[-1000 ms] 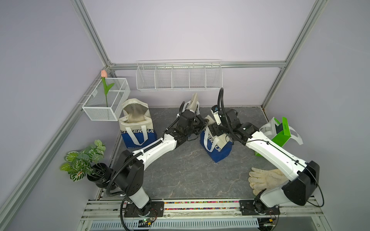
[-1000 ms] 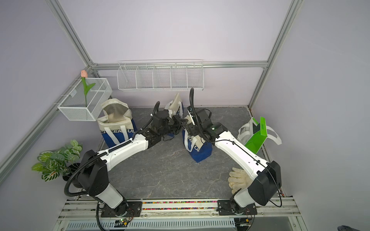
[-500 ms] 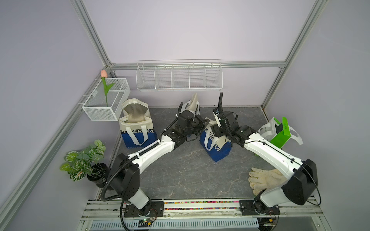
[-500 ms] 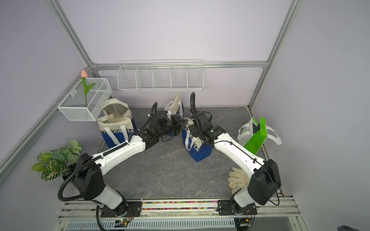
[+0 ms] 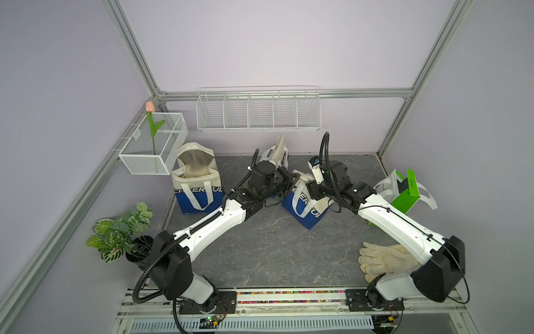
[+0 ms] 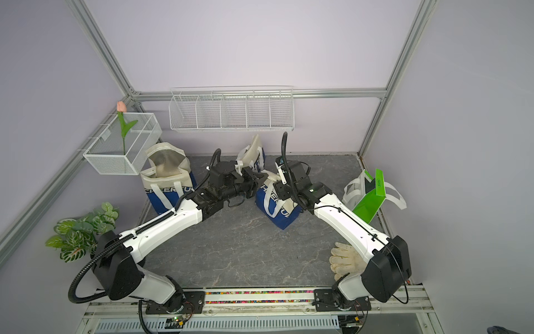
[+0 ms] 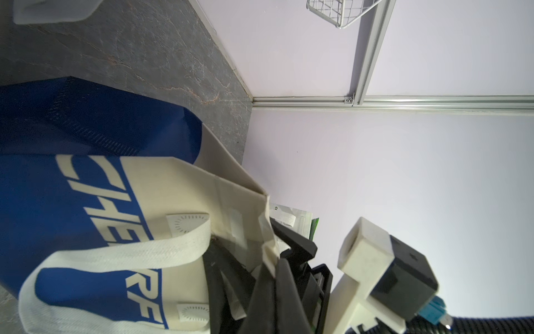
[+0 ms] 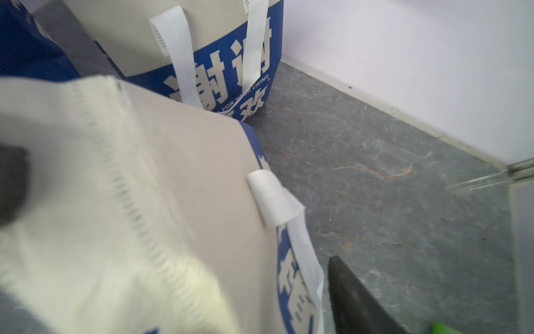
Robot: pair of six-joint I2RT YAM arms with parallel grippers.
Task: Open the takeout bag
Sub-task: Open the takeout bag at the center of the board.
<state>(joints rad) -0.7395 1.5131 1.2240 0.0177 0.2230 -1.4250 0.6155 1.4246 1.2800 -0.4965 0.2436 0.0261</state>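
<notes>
Top views high, looking down; wrist views close, sharing bag (image 7: 72, 202).

The blue-and-cream takeout bag (image 5: 307, 212) stands upright on the grey table (image 5: 260, 254), its cream top crumpled.

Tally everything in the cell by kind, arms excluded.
Blue-and-cream bags: 3
Green bag: 1
Glove heap (single or pair unclear): 1
Wire baskets: 2
Potted plant: 1
Tulip: 1
Total: 9
</notes>
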